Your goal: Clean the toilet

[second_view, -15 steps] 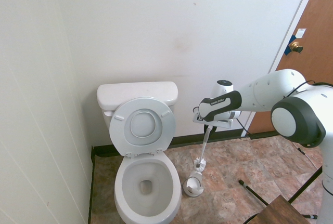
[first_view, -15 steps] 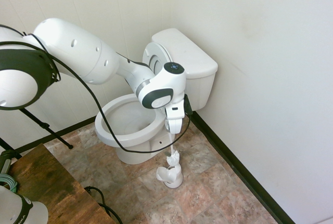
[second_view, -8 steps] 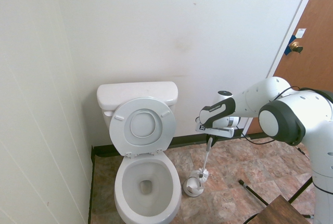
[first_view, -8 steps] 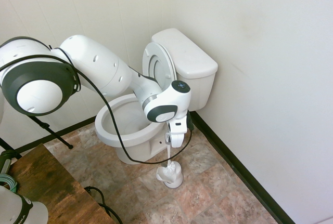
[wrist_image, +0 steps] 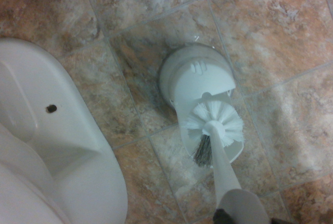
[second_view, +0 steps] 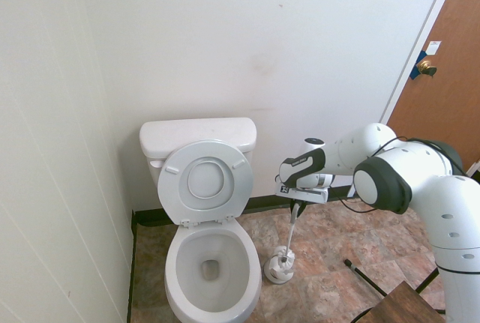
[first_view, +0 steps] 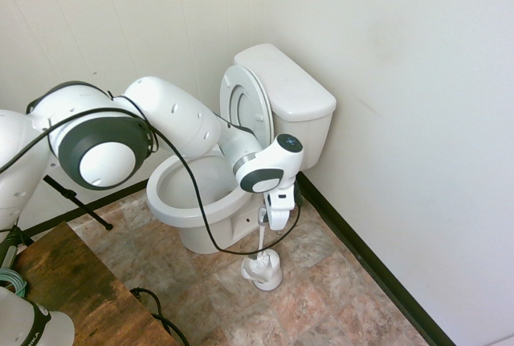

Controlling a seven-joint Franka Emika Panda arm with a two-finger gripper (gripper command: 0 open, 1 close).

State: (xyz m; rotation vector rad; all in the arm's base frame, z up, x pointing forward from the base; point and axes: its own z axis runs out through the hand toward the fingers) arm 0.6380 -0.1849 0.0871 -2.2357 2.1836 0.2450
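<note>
White fixtures on a mottled brown floor.
My arm (first_view: 173,121) is white with dark grey joint bands; the toilet (second_view: 210,210) is white all over, as are the brush (wrist_image: 213,130), with a dark grey tuft among its bristles, and its holder (wrist_image: 200,86). The floor (wrist_image: 270,37) tiles are marbled brown, rust and grey; the door (second_view: 450,91) is reddish-brown wood.

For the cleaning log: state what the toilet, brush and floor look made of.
Toilet: glossy white ceramic, judging by its sheen. Brush: white bristles on a smooth handle, likely plastic. Floor: mottled brown tiles with grout lines; stone or vinyl, can't tell.
</note>
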